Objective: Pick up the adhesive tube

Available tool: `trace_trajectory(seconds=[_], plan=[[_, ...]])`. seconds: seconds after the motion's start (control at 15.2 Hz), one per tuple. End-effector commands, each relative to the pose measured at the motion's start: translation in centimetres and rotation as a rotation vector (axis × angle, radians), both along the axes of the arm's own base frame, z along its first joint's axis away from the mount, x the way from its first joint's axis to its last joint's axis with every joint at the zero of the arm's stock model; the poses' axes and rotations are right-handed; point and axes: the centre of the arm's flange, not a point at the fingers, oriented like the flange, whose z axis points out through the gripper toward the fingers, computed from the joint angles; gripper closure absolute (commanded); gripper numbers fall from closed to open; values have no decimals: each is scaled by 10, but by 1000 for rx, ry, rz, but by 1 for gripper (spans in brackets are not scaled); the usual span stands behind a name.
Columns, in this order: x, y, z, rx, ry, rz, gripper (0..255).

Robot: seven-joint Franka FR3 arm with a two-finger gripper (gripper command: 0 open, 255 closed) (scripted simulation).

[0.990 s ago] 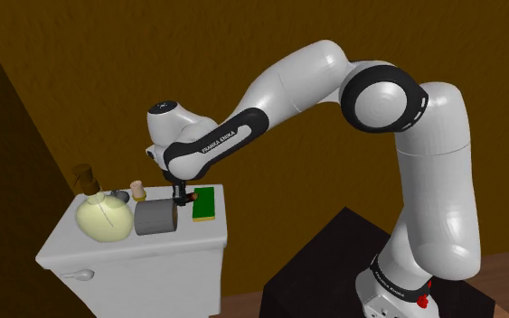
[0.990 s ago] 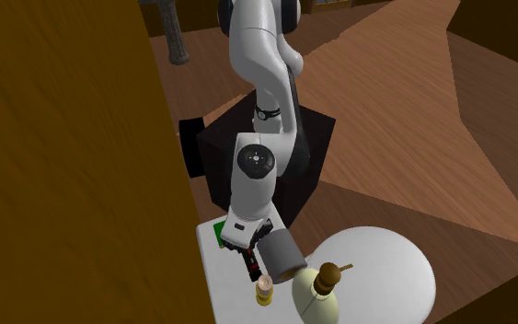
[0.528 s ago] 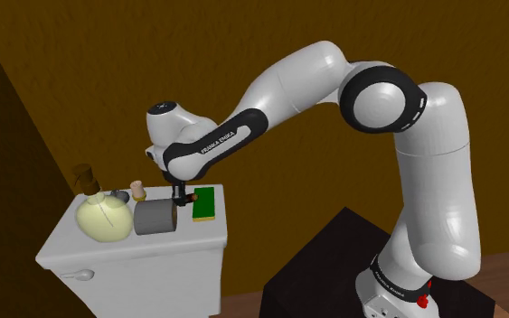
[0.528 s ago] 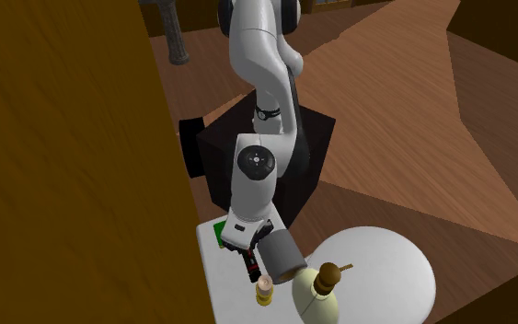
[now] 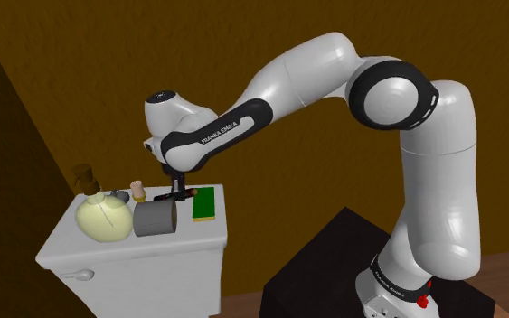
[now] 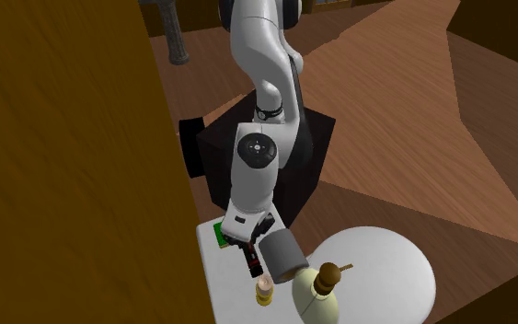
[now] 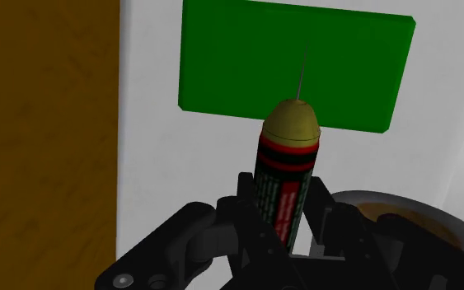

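The adhesive tube [image 7: 286, 165] is dark with red bands and a yellowish pointed cap. It sits clasped between my black fingers, its cap sticking out past them toward a green sponge [image 7: 246, 58]. My gripper [image 7: 281, 206] is shut on it. In the shoulder view the gripper [image 5: 179, 191] hangs just above the white toilet tank lid [image 5: 108, 246], between a grey cylinder [image 5: 155, 218] and the sponge [image 5: 204, 204], with the tube [image 5: 187, 193] lying roughly level in it. In the second exterior view the tube [image 6: 253, 264] shows under the hand.
On the lid also stand a round yellowish bottle with a brown stopper [image 5: 101, 217] and a small beige bottle [image 5: 138, 190]. A brown wall [image 5: 80, 72] runs close behind the tank. The white toilet seat [image 6: 385, 271] lies in front of the tank.
The hand has risen a little and tilted, carrying the tube up off the tank lid. The other objects have not moved.
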Motion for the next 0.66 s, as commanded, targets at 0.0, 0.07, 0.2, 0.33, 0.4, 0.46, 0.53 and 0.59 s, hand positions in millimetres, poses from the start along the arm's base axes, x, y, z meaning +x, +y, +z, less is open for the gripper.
trace_trajectory(seconds=[0.0, 0.07, 0.2, 0.33, 0.4, 0.46, 0.53, 0.59], plan=[[1, 1, 12, 0, 0, 0, 255], [1, 1, 17, 0, 0, 0, 255], [1, 1, 27, 0, 0, 0, 255], [1, 1, 38, 0, 0, 0, 255], [1, 1, 43, 0, 0, 0, 255], [1, 1, 49, 0, 0, 0, 255], [1, 1, 49, 0, 0, 0, 255], [1, 1, 49, 0, 0, 0, 255]])
